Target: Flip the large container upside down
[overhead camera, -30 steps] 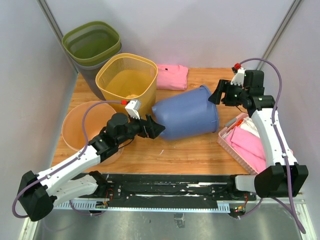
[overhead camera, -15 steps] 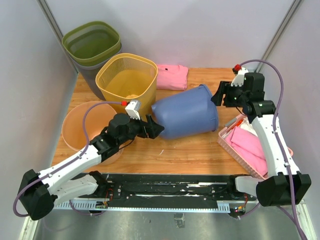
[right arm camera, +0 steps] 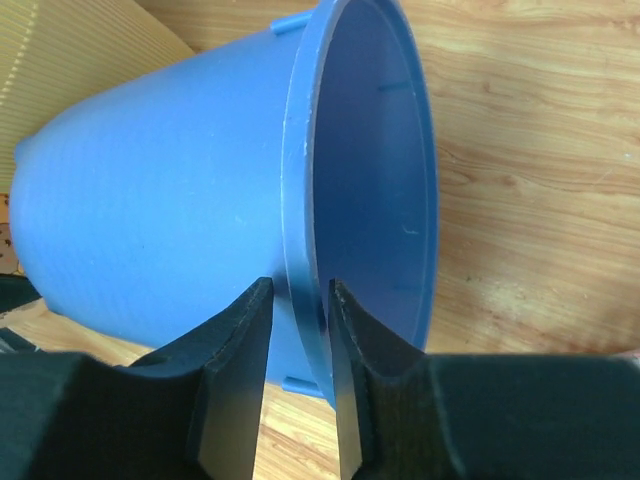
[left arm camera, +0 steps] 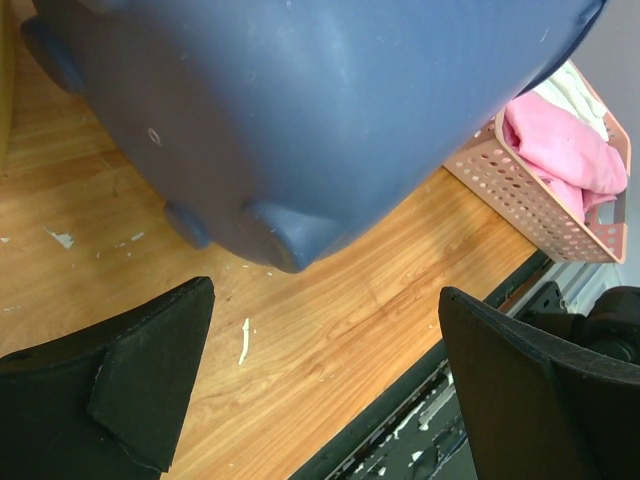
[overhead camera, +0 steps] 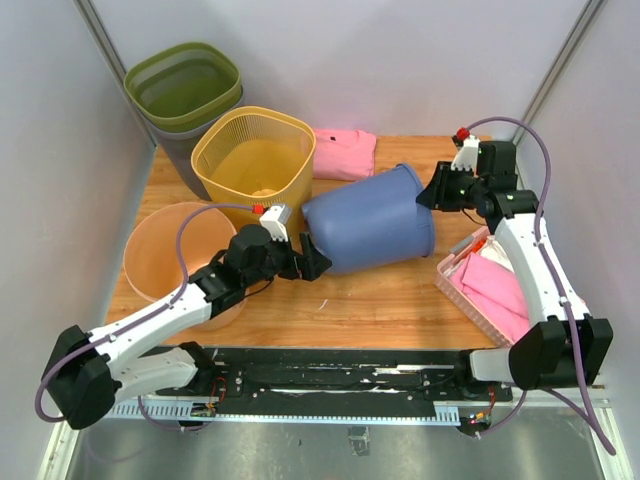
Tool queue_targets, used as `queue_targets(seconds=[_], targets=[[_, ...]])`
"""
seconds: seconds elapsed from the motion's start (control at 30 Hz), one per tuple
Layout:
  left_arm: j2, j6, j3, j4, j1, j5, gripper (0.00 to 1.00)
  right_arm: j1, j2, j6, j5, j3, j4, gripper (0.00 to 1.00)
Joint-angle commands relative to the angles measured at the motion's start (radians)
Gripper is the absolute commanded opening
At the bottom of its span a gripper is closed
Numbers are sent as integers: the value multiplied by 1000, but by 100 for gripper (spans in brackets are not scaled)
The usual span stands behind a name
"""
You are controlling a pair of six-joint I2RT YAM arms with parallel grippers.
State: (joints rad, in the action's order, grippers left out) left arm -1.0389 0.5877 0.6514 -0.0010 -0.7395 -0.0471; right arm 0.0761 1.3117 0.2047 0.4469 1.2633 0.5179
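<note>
Blue container point(left arm camera: 330, 100) cropped at top, pink basket point(left arm camera: 532, 192) partly behind it

The big container point(overhead camera: 370, 222) is blue all over, and looks a darker blue near its bottom. The bench point(overhead camera: 390, 295) is light brown wood with wavy lines and a few small white marks. The basket point(overhead camera: 255, 150) is yellow with a fine net pattern. The tall bin point(overhead camera: 183, 85) is olive green. The round tub point(overhead camera: 165, 250) is pale orange. The folded cloth point(overhead camera: 345, 153) is pink. The tray point(left arm camera: 530, 195) is pink too (with rows of little round holes). The left gripper point(overhead camera: 312, 256) and the right gripper point(overhead camera: 429, 190) are black.
</note>
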Motion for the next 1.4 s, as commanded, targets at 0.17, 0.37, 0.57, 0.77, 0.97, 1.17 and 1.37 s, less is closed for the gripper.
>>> queue_targets(seconds=[0.17,0.37,0.57,0.77,0.97,1.17,1.37], targets=[[-66,50,2,188,-11,-14,98,8,34,30,-16,-19,-75,10],[-140,71,67,235,-11,-130,90,-16,43,59,59,-49,-126,7],[-100,96,118,266,-11,-169,87,-54,52,78,125,-73,-155,2],[-109,97,178,164,-11,-54,95,-64,75,86,153,-79,-168,2],[-106,97,165,9,-11,119,99,-69,92,83,173,-88,-172,0],[-122,110,116,42,4,152,99,-76,98,74,181,-93,-172,0],[-174,124,82,136,58,27,99,-78,98,72,189,-96,-172,0]])
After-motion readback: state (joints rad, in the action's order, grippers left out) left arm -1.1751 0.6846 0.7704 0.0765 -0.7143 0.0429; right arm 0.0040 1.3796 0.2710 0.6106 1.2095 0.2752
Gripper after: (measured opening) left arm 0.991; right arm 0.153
